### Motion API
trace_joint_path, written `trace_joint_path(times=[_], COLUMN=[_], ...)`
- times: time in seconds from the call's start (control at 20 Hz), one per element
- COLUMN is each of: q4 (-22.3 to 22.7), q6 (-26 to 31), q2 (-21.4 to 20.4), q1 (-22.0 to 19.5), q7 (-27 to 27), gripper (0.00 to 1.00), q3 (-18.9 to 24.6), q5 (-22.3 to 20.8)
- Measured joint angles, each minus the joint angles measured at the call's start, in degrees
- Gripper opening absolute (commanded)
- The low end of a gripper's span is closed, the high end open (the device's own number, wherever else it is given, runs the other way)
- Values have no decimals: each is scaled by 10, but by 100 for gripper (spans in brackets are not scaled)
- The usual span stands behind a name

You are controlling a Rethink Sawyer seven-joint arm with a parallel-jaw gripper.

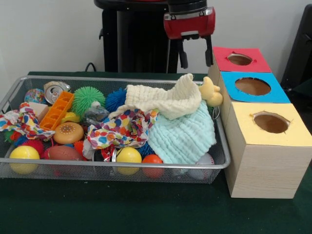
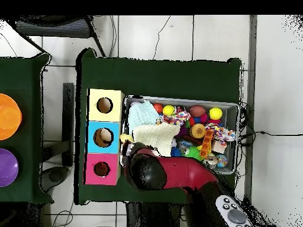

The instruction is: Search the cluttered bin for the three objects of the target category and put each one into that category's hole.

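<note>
The wire-mesh bin sits on the green table, full of clutter; it also shows in the overhead view. A pale yellow soft toy rests at the bin's far right corner, against the box; in the overhead view it lies beside the blue top. The orange striped toy and the brown toy are in view. The red-topped hole is at the box's far end. My gripper hangs open and empty above the far right corner, left of the red top.
A cream cloth, a mint cloth and a patterned cloth cover much of the bin. Spiky balls, smooth balls, an orange block and a can lie around. The blue hole and yellow hole are nearer.
</note>
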Motion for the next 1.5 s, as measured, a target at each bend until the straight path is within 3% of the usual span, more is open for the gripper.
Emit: trace_joint_path(times=[0.45,1.0,1.5], q4=[1,4,53], q6=[-12,-12,-12], q2=[5,-5,-4], q1=[24,21,44], q7=[25,26,52], gripper=[100,100,100], q3=[-54,-70,-83], q5=[53,105,196])
